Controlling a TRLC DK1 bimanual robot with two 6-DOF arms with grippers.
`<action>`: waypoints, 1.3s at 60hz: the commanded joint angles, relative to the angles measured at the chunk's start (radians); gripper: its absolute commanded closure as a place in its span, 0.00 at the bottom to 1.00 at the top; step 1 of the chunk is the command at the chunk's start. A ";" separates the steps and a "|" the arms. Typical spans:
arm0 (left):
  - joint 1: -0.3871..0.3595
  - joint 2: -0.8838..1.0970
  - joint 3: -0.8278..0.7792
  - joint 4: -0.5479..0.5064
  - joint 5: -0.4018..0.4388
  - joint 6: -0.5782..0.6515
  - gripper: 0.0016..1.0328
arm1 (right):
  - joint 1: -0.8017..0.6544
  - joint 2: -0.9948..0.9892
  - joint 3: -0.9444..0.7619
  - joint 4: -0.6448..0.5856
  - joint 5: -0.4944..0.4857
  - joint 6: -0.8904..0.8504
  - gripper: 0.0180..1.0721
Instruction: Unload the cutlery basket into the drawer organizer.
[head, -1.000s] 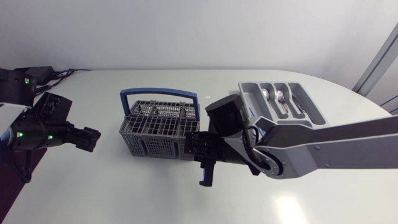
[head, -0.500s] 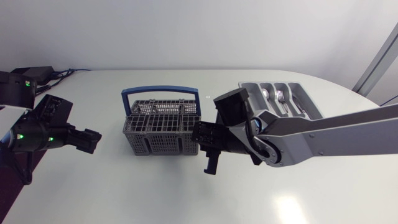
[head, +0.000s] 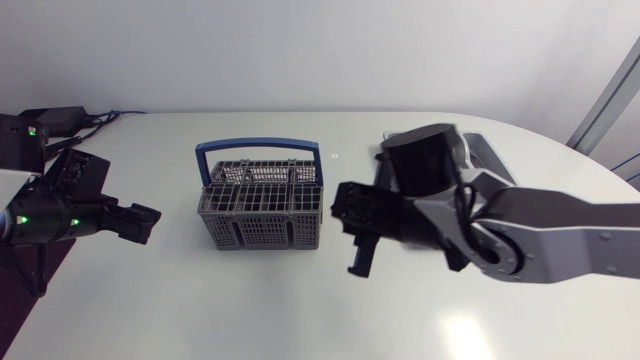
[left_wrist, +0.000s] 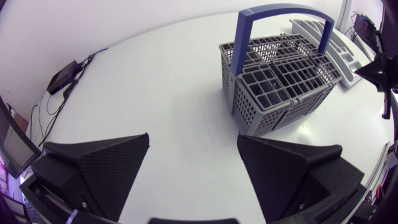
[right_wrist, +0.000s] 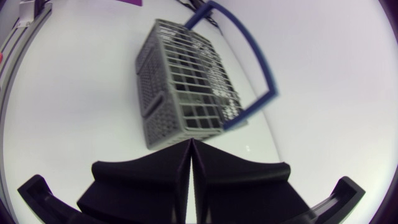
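The cutlery basket (head: 262, 205), grey mesh under an upright blue handle (head: 258, 146), stood mid-table. The drawer organizer (left_wrist: 314, 30) lay at its 2 o'clock. My left gripper (head: 145, 223) gaped wide at 9 o'clock. My right gripper (head: 360, 262), fingers pressed together, hung at 4 o'clock.

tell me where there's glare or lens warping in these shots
Head view: a bright glare patch sits on the table, with otherwise even light. Left wrist view: the fisheye bows the table's edge and stretches the basket outward. Right wrist view: the same bowing, and the basket looks skewed, its handle bent.
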 joint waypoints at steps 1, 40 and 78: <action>0.015 -0.021 -0.006 -0.006 0.019 0.017 0.04 | -0.088 -0.069 -0.049 -0.016 0.021 0.037 0.91; 0.000 -0.159 -0.089 0.017 0.102 -0.090 0.04 | -0.361 -0.677 -0.310 -0.085 0.149 0.162 0.04; -0.005 -0.383 -0.204 0.052 0.114 -0.142 0.04 | -0.646 -1.095 -0.374 -0.270 0.099 0.419 0.04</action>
